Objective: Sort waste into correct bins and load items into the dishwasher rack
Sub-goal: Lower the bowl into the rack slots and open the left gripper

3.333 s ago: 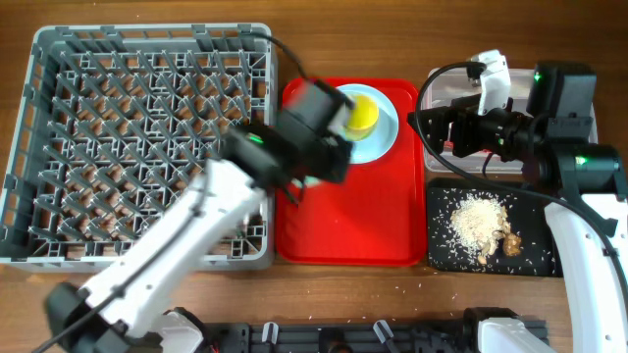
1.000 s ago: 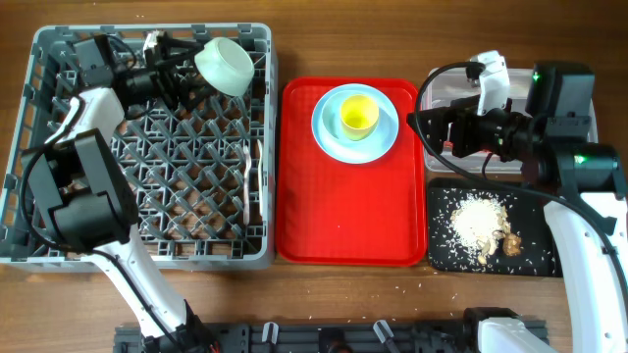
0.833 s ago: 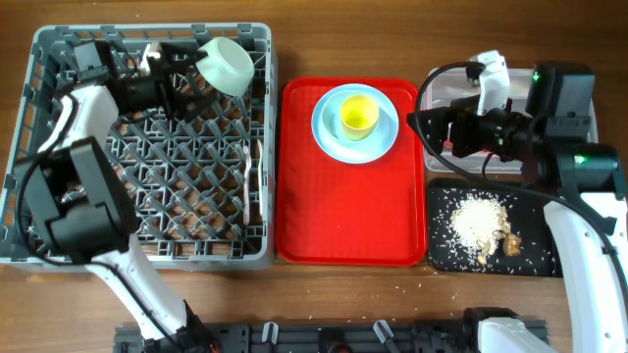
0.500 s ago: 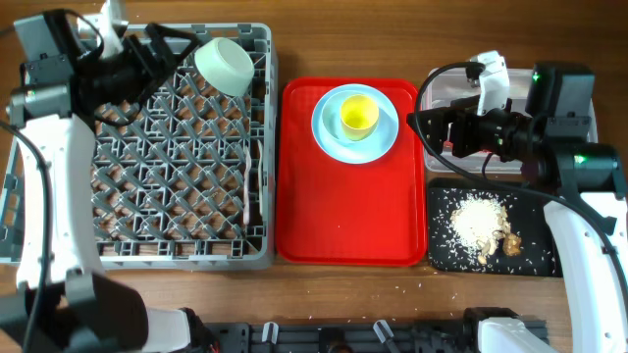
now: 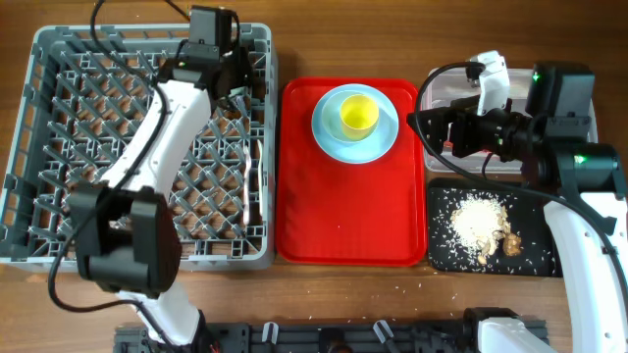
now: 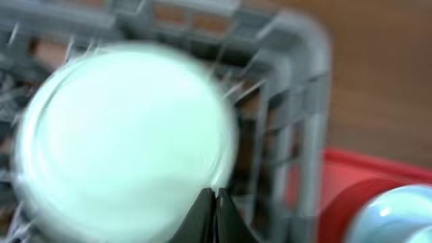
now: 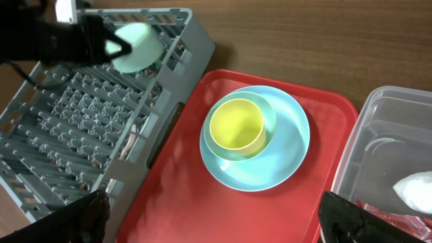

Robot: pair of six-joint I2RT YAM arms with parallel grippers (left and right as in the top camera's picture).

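The grey dishwasher rack (image 5: pixel 59 147) fills the left side. My left gripper (image 5: pixel 234 78) is over its back right corner, shut and empty by a pale green bowl (image 6: pixel 121 135). The bowl is hidden under my wrist in the overhead view and shows in the right wrist view (image 7: pixel 138 37). A yellow cup (image 5: pixel 358 115) stands on a light blue plate (image 5: pixel 388 132). My right gripper (image 7: pixel 219 216) is open and empty, by the clear tub (image 5: pixel 442 83), which holds a white napkin (image 7: pixel 415 189). Rice scraps (image 5: pixel 476 221) lie in the black tray (image 5: pixel 442 245).
The plate and cup sit at the back of a bright red tray (image 5: pixel 348 216) between the rack and the bins. A white utensil (image 5: pixel 252 181) lies in the rack along its right side. A few rice grains lie on the wooden table at the front.
My left arm has swung across the rack and its wrist now covers the bowl at the back right corner. The right arm, plate and cup have not moved.
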